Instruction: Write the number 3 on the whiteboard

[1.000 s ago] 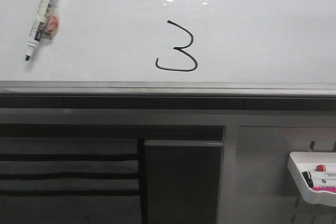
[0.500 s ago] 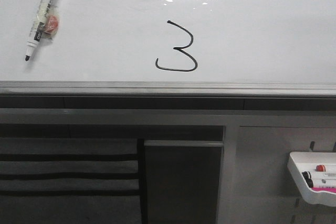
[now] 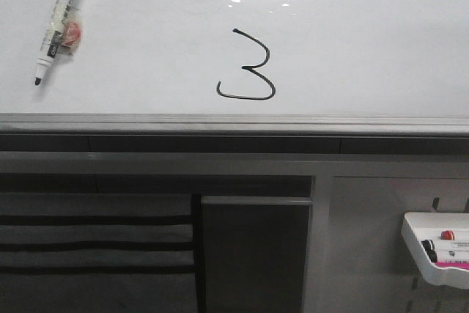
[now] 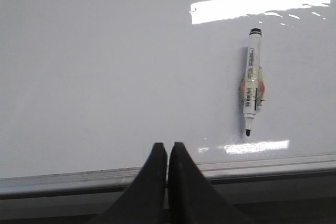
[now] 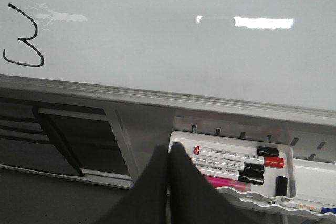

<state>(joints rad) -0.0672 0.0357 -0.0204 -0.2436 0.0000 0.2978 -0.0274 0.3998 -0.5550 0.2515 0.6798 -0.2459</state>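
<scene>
Left gripper (image 4: 167, 153) and right gripper (image 5: 168, 156) fingers pressed together, holding nothing; number 3 (image 3: 247, 65) upright, long axis vertical, tail leftward, mid-frame low on whiteboard (image 3: 366, 49); uncapped marker (image 3: 57, 23) upper left, tip down.

Matte black, tapered fingers (image 4: 157, 182) on both wrists, smooth-sided.

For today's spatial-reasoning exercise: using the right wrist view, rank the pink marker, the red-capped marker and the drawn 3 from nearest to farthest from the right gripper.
1. Pink marker, in the tray beside the right gripper.
2. Red-capped marker, farther back in the same tray.
3. Number 3, up on the whiteboard, far across.
</scene>
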